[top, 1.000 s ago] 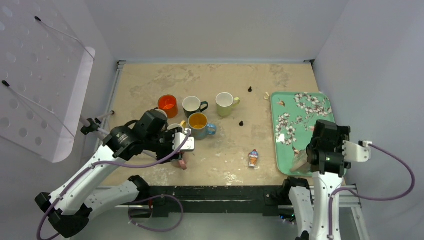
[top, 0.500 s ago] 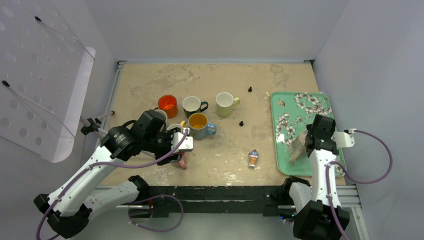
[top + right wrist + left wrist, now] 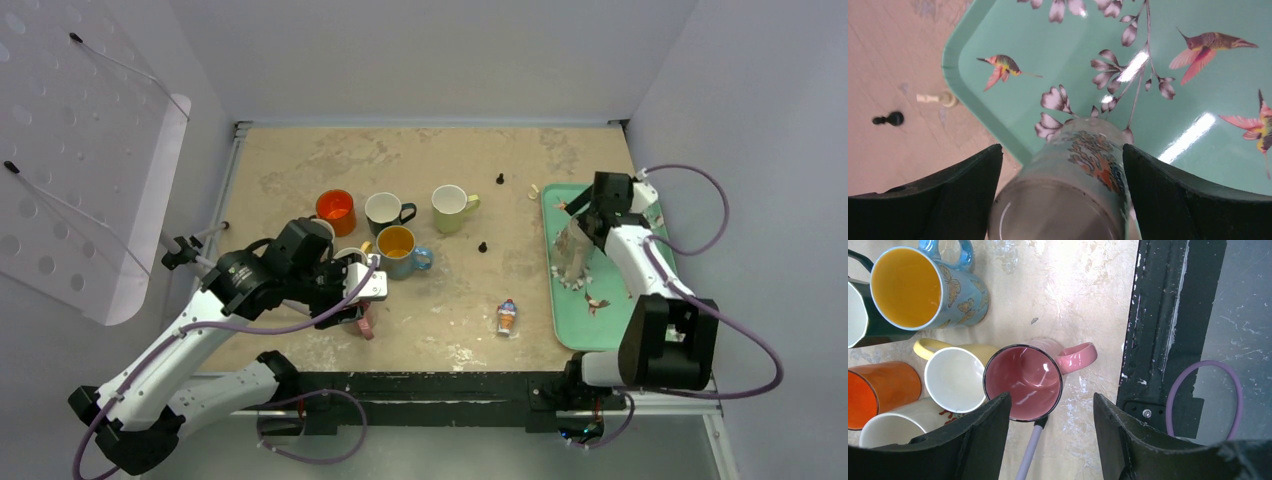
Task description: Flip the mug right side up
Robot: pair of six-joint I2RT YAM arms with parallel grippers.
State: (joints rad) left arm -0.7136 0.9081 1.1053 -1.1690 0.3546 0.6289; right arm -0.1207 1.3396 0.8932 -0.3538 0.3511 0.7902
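Observation:
A frosted grey mug (image 3: 573,252) with an orange and blue pattern hangs tilted over the left edge of the green tray (image 3: 572,325). My right gripper (image 3: 586,222) is shut on it. In the right wrist view the mug (image 3: 1073,185) fills the gap between both fingers of that gripper (image 3: 1062,150), its round grey end toward the camera. My left gripper (image 3: 1050,400) stands open just above a pink mug (image 3: 1023,382) that sits upright on the table, mouth up. One left finger overlaps its rim.
Upright mugs cluster by the left gripper: orange (image 3: 335,210), black (image 3: 385,212), pale green (image 3: 450,207), blue with butterflies (image 3: 400,248) and a cream one (image 3: 954,380). A small toy figure (image 3: 508,316) and two black pawns (image 3: 482,245) (image 3: 499,179) lie on the table.
The right arm has swung from the near end of the tray toward its far left edge, carrying the frosted mug along. The left arm has stayed put.

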